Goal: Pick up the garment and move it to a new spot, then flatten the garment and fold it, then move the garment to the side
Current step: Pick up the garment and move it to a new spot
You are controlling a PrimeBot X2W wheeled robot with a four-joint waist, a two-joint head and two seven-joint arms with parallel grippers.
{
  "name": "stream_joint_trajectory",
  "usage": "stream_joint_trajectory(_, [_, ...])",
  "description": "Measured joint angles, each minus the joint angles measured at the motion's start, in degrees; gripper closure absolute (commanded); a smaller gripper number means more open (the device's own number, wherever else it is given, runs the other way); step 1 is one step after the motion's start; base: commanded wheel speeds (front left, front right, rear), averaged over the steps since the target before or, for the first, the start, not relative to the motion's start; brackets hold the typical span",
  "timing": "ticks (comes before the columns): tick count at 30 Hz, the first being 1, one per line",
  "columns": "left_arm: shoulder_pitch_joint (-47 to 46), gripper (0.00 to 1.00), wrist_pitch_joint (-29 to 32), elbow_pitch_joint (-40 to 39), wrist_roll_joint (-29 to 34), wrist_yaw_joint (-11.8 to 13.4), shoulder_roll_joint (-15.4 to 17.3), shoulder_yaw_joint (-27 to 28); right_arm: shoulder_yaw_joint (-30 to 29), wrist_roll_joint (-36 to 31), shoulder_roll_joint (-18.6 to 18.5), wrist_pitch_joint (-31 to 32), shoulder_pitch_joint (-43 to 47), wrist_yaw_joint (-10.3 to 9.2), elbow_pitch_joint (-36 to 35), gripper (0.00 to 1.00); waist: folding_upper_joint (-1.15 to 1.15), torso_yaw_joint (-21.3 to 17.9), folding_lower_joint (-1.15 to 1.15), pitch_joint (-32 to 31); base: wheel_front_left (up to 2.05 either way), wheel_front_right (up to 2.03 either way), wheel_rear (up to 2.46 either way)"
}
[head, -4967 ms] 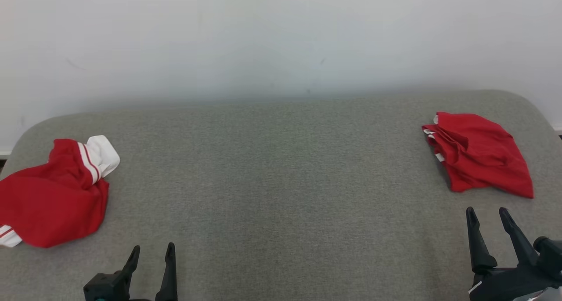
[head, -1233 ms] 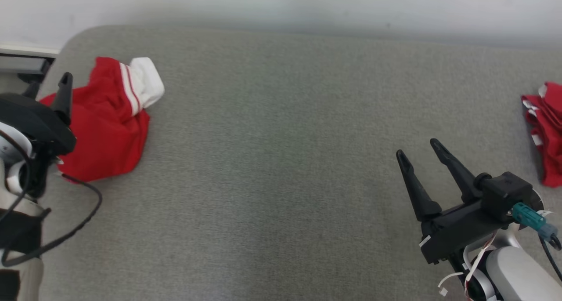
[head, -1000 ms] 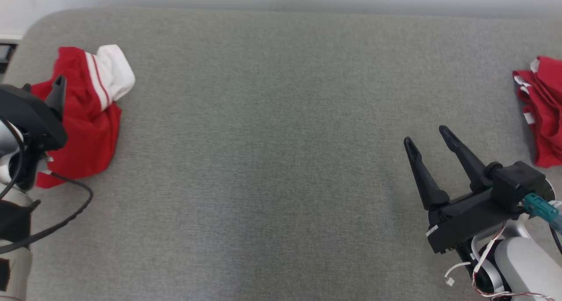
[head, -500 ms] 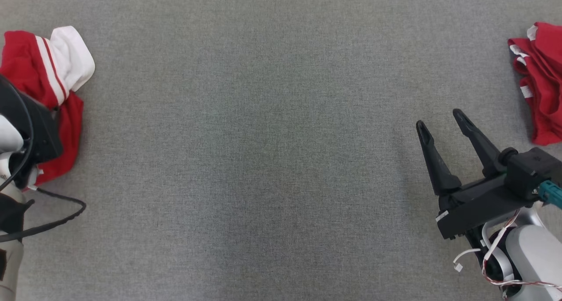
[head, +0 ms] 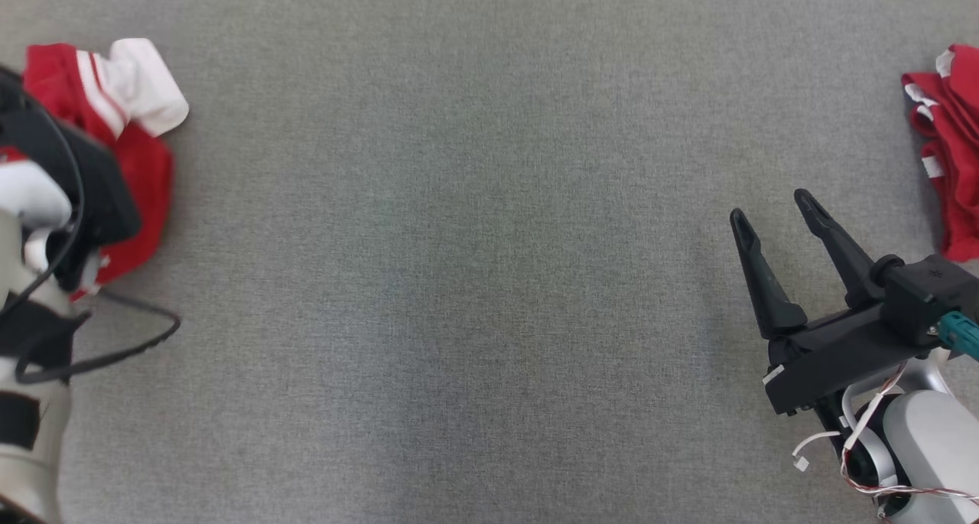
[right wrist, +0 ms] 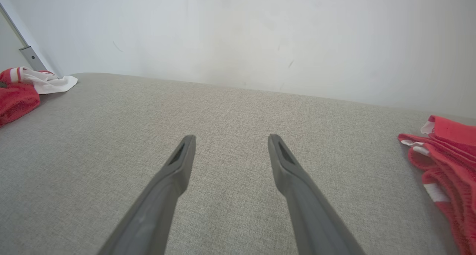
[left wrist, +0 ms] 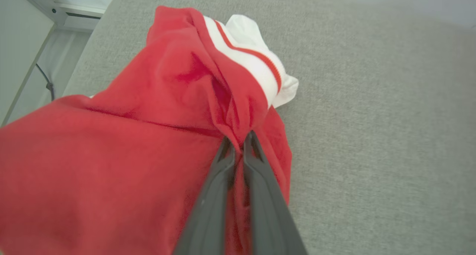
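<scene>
On the grey padded surface [head: 474,279], the garment [head: 149,180] was seen crumpled at nine o'clock, and a second red garment [head: 952,164] at three. The pick-up was judged in hand; a lift and carry toward the centre would be called for next. A fold pinched in the closed left gripper [left wrist: 238,143] was shown by the left wrist view, though the arm covered it in the head view. The right gripper [head: 771,206] was held wide and empty.

Head view looks straight down on the grey fabric surface [head: 474,279]. Left wrist view hangs close over the garment [left wrist: 111,154] at its left edge. Right wrist view looks low across toward the wall [right wrist: 238,31].
</scene>
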Motion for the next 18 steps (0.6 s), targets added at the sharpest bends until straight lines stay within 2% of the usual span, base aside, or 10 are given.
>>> stream_joint_trajectory(10, [-2.00, 1.00, -7.19, -2.42, -3.54, -2.01, -4.54, 0.77, 0.99, 0.23, 2.13, -0.87, -1.07, 0.27, 3.60, 0.00, 0.00, 0.30, 0.00, -3.50, 0.00, 0.00, 0.00])
stream_joint_trajectory(18, [1.29, 1.00, -12.32, -7.17, -3.24, -2.49, -7.98, -5.25, 1.65, 1.27, 3.99, -2.14, -0.41, 0.48, 6.37, 0.00, 0.00, -1.03, 0.00, -7.70, 0.00, 0.00, 0.00])
